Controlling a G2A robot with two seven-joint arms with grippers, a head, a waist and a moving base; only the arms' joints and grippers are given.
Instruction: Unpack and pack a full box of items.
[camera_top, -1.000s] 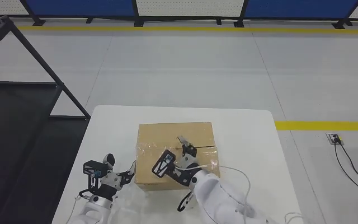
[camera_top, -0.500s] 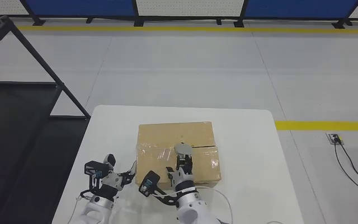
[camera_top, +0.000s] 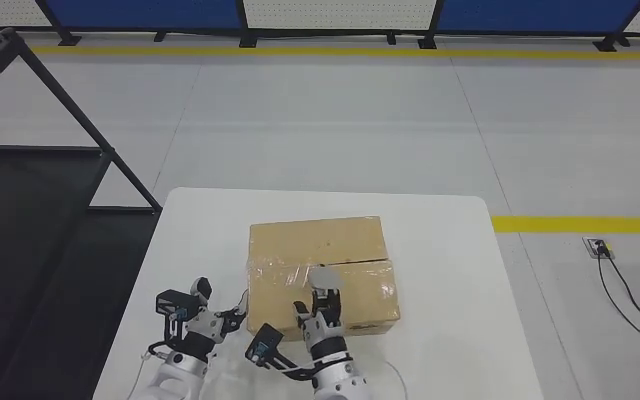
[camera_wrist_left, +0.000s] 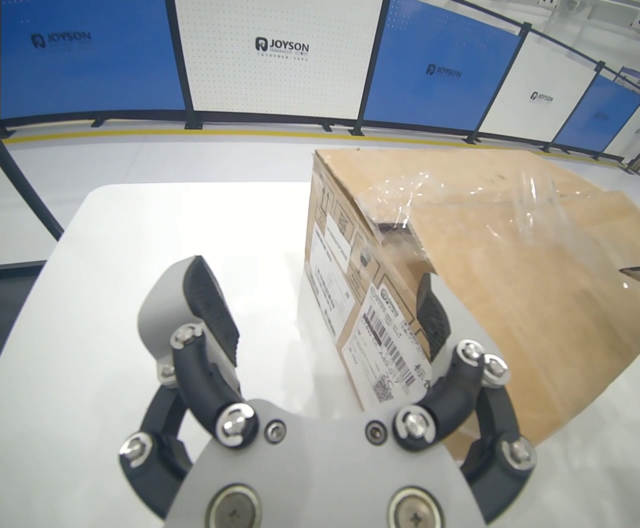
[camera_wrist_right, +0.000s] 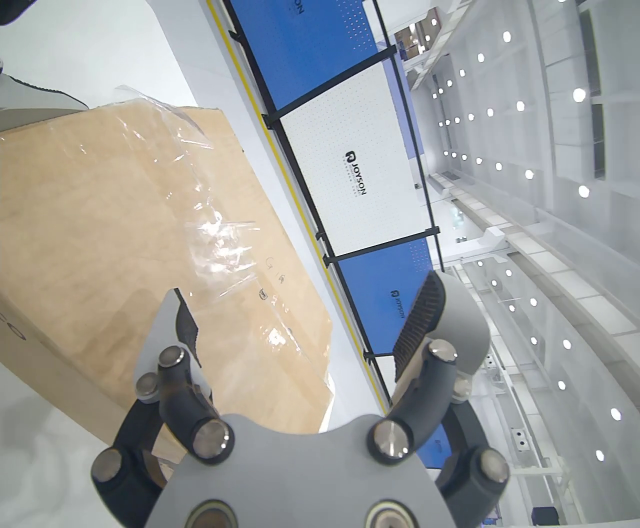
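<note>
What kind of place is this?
Probably a large indoor test hall: blue and white partition panels fence the floor, a yellow line marks it, and rows of ceiling lights hang high overhead.

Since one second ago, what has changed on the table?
The right gripper, open over the box, drew back toward its near edge as the arm swung in from the right. The box slid slightly to the right. The left gripper stayed open at the near left corner.
</note>
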